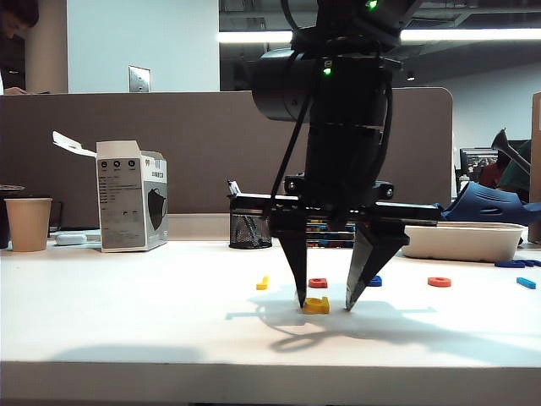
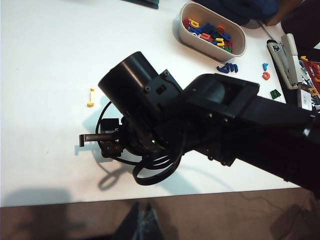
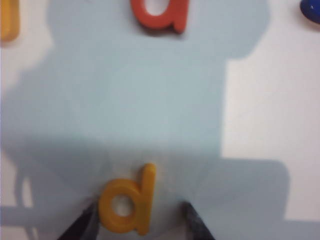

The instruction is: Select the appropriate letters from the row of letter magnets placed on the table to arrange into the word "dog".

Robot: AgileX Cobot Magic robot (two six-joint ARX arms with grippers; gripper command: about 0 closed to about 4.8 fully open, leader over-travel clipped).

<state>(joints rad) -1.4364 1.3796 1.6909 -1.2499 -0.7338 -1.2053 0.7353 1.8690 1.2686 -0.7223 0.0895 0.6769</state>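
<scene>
The yellow "d" (image 1: 316,305) (image 3: 127,202) lies flat on the white table (image 1: 127,313), in front of the row of letter magnets. My right gripper (image 1: 324,304) (image 3: 139,206) points down over it, open, one finger on each side; one finger is close against the letter, the other stands apart. In the row behind are a thin yellow letter (image 1: 263,282), a squarish red-orange letter (image 1: 318,282) (image 3: 160,15), the dark blue "g" (image 1: 374,281) partly behind a finger, the red-orange "o" (image 1: 439,282) and a light blue letter (image 1: 526,282). My left gripper (image 2: 142,205) is shut, off the table's edge.
A paper cup (image 1: 28,223) and a grey carton (image 1: 131,207) stand at the back left, a mesh pen holder (image 1: 250,228) behind the arm. A white tray (image 1: 463,241) (image 2: 240,47) with several spare letters sits at the back right, a stapler (image 2: 285,55) beside it.
</scene>
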